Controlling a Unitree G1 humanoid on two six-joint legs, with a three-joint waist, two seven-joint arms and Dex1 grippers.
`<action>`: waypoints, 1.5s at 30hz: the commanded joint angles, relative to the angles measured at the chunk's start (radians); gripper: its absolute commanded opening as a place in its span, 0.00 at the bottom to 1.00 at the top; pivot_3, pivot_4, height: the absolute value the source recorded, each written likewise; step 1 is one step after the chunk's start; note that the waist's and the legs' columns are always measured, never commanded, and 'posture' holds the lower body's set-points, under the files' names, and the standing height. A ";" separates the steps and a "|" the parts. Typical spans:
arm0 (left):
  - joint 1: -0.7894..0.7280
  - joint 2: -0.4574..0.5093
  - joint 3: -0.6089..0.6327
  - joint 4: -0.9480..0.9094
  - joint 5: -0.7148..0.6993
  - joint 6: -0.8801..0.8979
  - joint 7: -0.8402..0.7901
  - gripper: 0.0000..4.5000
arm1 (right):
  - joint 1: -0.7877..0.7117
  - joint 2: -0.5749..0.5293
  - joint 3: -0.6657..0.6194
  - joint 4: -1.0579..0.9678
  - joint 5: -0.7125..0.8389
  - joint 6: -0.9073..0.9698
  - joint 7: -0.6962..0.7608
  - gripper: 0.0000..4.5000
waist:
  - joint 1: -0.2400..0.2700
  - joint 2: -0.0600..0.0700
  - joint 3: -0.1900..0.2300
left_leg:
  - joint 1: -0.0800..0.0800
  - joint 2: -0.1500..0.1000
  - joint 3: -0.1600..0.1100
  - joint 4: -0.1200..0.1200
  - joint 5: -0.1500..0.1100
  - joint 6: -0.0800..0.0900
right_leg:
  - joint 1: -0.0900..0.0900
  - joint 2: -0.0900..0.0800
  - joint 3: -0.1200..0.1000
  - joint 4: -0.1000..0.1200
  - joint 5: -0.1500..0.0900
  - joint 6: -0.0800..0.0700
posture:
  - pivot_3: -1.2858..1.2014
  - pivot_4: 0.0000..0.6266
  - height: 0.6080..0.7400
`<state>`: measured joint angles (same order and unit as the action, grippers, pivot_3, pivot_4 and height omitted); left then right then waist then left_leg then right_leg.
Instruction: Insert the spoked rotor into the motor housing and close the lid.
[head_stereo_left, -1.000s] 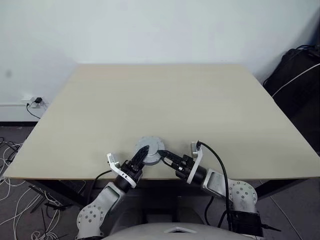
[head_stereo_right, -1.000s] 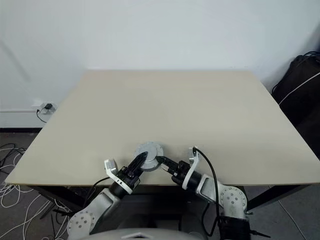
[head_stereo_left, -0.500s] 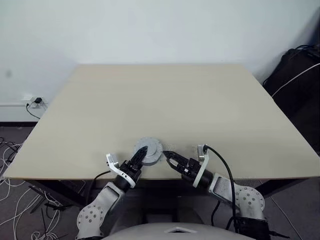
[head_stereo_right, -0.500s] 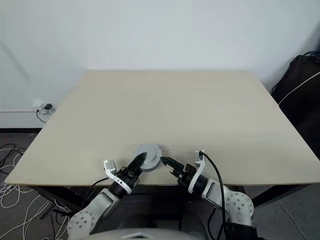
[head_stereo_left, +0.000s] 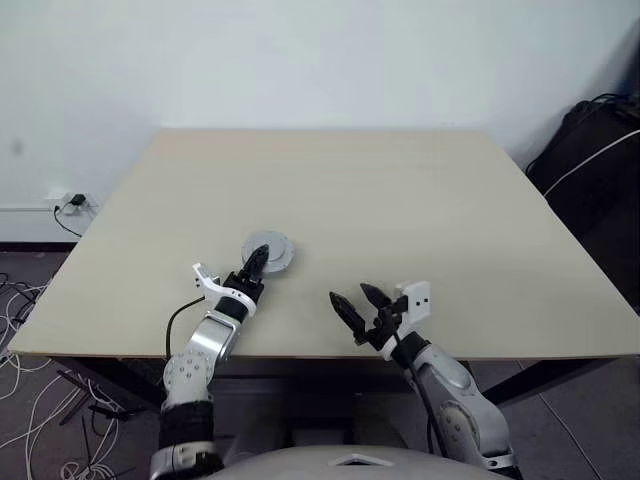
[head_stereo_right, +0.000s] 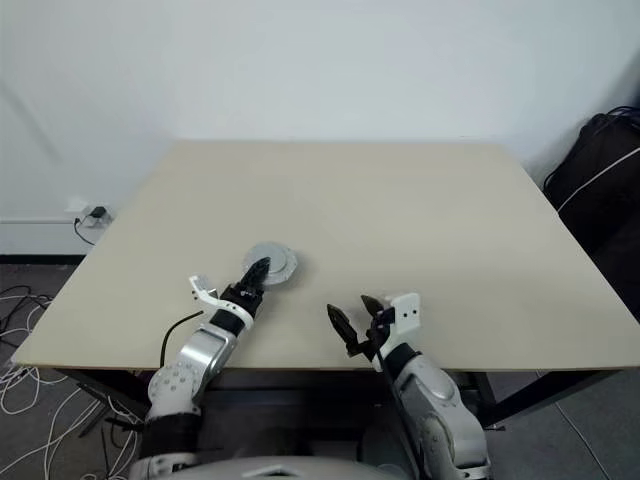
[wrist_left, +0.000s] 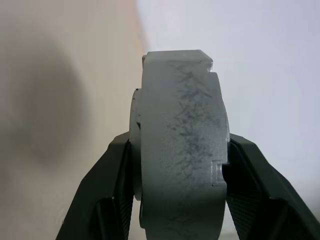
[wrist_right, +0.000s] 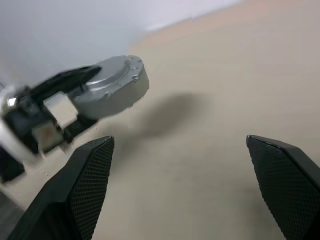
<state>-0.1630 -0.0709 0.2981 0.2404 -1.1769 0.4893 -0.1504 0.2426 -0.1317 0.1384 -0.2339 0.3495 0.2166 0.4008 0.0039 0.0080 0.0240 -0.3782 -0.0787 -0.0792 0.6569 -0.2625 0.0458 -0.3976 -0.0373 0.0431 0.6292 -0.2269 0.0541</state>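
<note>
- Left gripper (head_stereo_left: 257, 262) clamps a round grey assembly, my jaws shut on it top and bottom; from the head views I see it out over the table (head_stereo_left: 400, 200), left of centre, near the front edge.
- Lid (wrist_right: 117, 75) sits on top of the motor housing (wrist_left: 180, 160); right wrist view shows the silver disc with small studs round its rim, lifted off the tabletop with a shadow beneath.
- Housing's side wall is scuffed with dark scratch marks in the left wrist view; I read no lettering, brand or label on it.
- Spoked rotor: I can't tell where it is with the lid on.
- Right gripper (head_stereo_left: 352, 303) hangs near the front edge, well apart from the assembly, jaws spread wide and holding nothing.
- Right fingers' (wrist_right: 282, 185) pads carry a fine mesh texture, no writing.
</note>
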 joint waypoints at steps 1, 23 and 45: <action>-0.175 -0.004 0.062 0.154 0.050 -0.081 0.006 0.47 | -0.022 0.008 -0.001 0.038 -0.104 -0.139 -0.039 1.00 | 0.009 -0.002 0.001 | 0.000 0.000 0.000 0.000 0.000 0.000 | 0.000 0.001 0.000 0.000 0.000 0.000 | 0.52 0.00 1.00; -0.512 0.024 0.263 0.712 0.313 -0.215 0.133 0.68 | -0.028 0.033 0.003 0.130 -0.225 -0.206 -0.119 1.00 | 0.010 -0.007 0.002 | 0.002 0.000 0.000 0.001 0.001 0.000 | 0.001 0.002 0.001 0.002 0.008 0.001 | 0.52 0.00 1.00; 0.088 -0.054 0.137 -0.094 0.292 0.292 0.401 0.99 | -0.048 0.041 0.016 0.157 -0.214 -0.156 -0.108 1.00 | -0.032 -0.004 -0.015 | 0.027 0.002 0.002 -0.003 -0.002 0.000 | 0.023 -0.003 0.006 0.005 -0.004 -0.001 | 0.52 0.00 1.00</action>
<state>-0.1631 -0.0862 0.4461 0.1537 -0.9245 0.7564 0.1968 0.2151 -0.0967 0.1608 -0.0603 0.1248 0.0574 0.2868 -0.0281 0.0039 0.0089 -0.3496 -0.0765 -0.0777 0.6527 -0.2642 0.0450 -0.3739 -0.0402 0.0495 0.6345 -0.2316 0.0518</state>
